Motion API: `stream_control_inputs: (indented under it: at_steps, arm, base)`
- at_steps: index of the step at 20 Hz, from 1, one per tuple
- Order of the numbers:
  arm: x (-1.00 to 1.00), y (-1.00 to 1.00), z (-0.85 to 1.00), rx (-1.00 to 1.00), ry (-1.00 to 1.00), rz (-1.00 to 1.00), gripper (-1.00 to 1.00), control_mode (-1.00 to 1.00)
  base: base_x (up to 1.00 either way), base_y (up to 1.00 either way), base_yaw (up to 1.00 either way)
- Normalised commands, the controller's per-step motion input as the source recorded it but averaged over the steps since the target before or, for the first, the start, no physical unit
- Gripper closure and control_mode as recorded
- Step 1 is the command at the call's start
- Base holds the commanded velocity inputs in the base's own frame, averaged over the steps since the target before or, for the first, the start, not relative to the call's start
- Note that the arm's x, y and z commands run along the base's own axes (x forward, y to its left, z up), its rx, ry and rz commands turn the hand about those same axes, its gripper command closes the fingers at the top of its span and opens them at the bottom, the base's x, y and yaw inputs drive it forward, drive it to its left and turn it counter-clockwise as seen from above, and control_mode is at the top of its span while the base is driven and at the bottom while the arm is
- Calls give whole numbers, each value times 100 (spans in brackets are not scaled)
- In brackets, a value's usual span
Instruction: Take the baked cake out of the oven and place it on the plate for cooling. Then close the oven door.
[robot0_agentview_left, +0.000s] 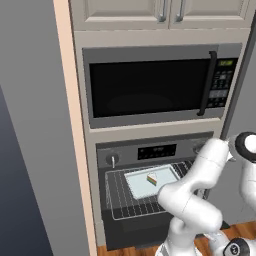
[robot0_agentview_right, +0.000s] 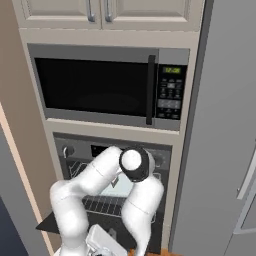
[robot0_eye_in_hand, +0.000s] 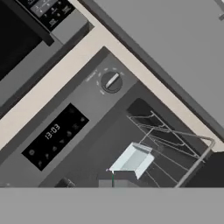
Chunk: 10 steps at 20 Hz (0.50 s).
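The wire rack (robot0_eye_in_hand: 175, 140) lies just ahead of my closed, empty hand, the cake (robot0_agentview_left: 152, 178) on its tray (robot0_agentview_left: 142, 183) beyond, in front of the oven (robot0_agentview_left: 150, 152).

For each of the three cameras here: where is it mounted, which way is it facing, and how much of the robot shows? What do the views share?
Left base view: behind the arm, on its left, facing the microwave and open oven; white arm at lower right.
Right base view: behind the arm, on its right, same wall; arm at lower left covers most of the oven.
Hand view: on the hand, rolled, looking at a knob, the display and the wire rack.
All three share the oven.
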Motion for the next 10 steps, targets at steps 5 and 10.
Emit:
stream_control_inputs:
  at_steps: [5, 10]
  arm:
    - [25, 0, 100, -11, 30, 0, 100, -100]
    - [24, 0, 100, -9, 27, 0, 100, -100]
  base:
    - [0, 0, 0]
    - [0, 0, 0]
